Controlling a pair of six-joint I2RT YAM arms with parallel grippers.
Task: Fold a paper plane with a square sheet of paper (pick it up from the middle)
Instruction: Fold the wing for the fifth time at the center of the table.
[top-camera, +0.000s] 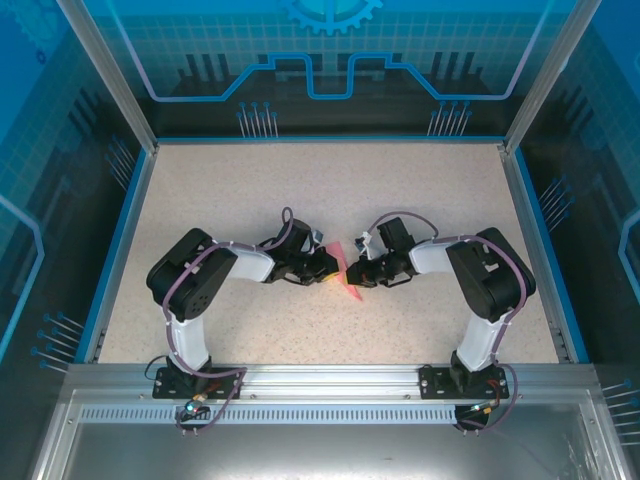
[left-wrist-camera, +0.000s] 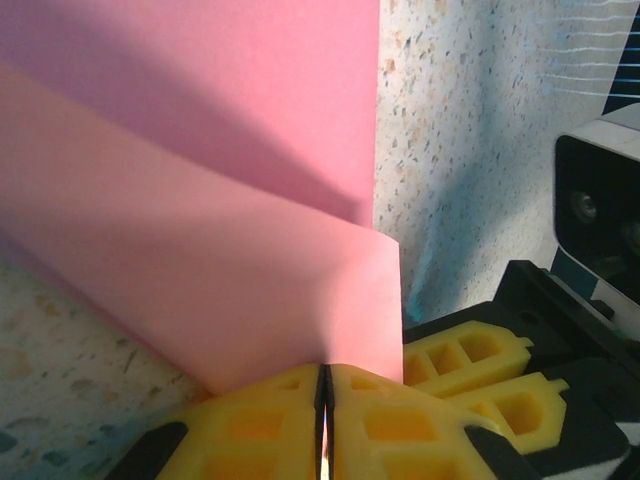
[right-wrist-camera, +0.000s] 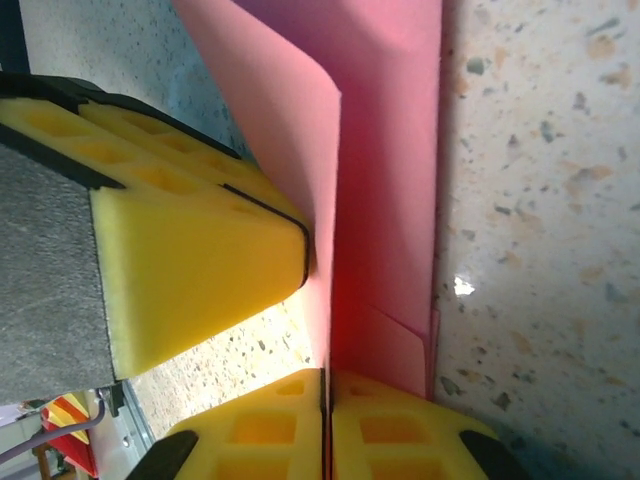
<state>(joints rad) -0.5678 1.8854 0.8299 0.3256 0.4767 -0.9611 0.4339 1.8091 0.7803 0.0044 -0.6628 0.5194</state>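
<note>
Left gripper (left-wrist-camera: 322, 375) has its yellow fingers pressed tight together, pinching the near edge of the pink paper (left-wrist-camera: 200, 250), which is bent over into two layers running away from the jaws. Right gripper (right-wrist-camera: 326, 380) is also squeezed closed on an edge of the same paper from the opposite side, and in its wrist view the left gripper's fingers sit just beside the fold. In the top view the paper is at the middle of the speckled table (top-camera: 420, 190), caught between the two gripper tips, which face each other close together.
</note>
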